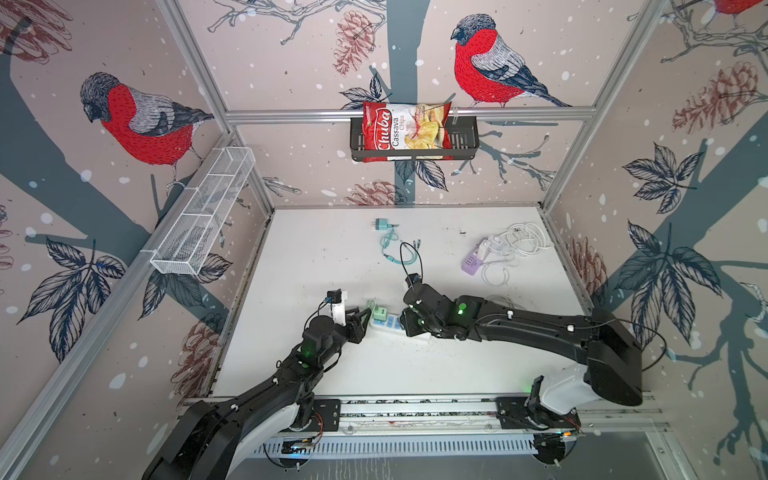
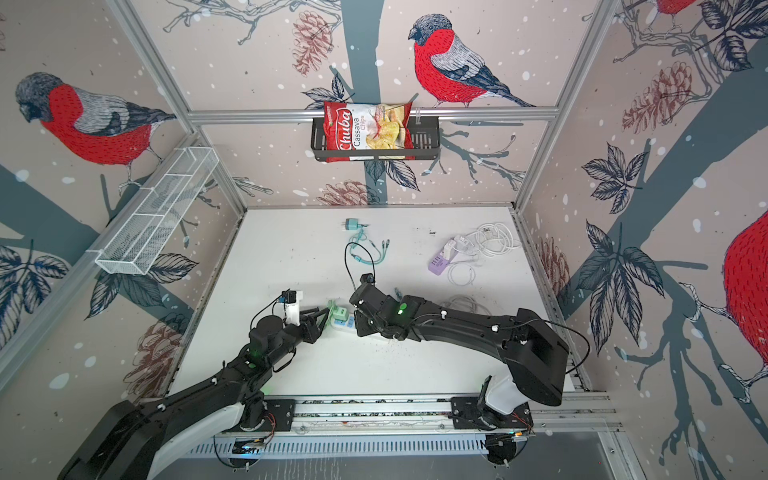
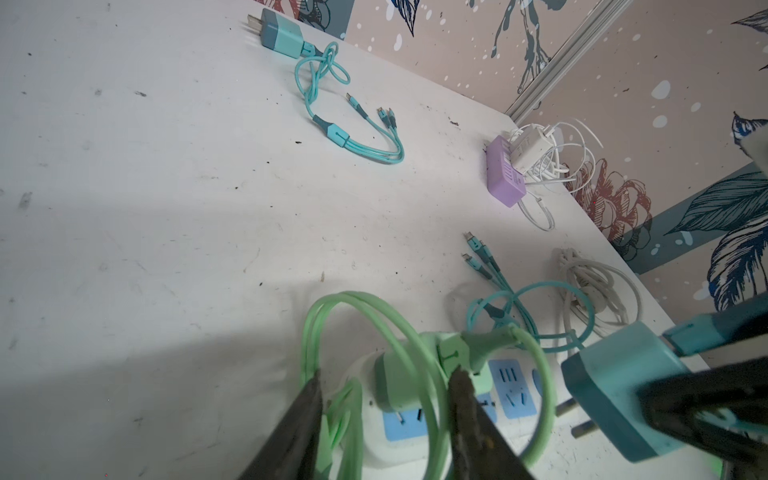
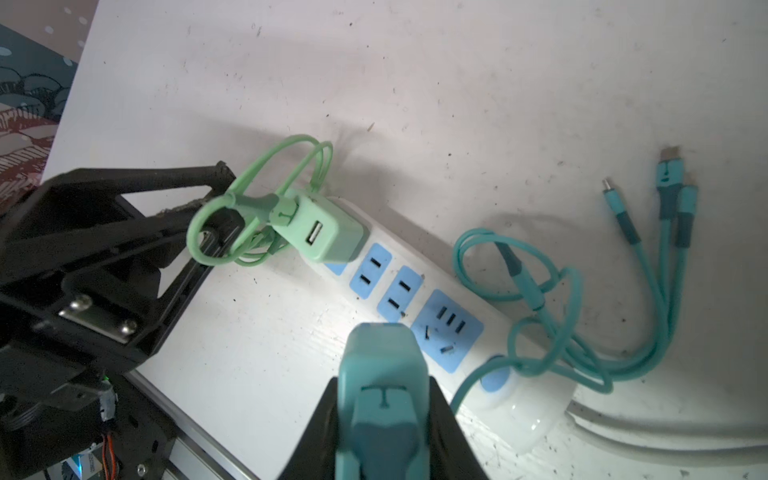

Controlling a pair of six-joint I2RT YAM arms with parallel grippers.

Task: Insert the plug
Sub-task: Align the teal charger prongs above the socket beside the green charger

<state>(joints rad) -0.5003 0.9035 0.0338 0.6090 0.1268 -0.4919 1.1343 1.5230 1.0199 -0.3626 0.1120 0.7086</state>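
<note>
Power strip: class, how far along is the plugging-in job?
Done: the green charger looks plugged into one end of the power strip. In hand: the right tool grips the teal charger above the strip, prongs exposed. Remaining: lower it into a free blue socket.

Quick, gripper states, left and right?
Left gripper: open, fingers astride the green cable loops, nothing clamped.
Right gripper: shut on the teal charger.

Chips bag sits in black basket up back. Wire basket hangs at left. Teal charger with cable lies at rear. Purple adapter touches tangled white cables, right.
</note>
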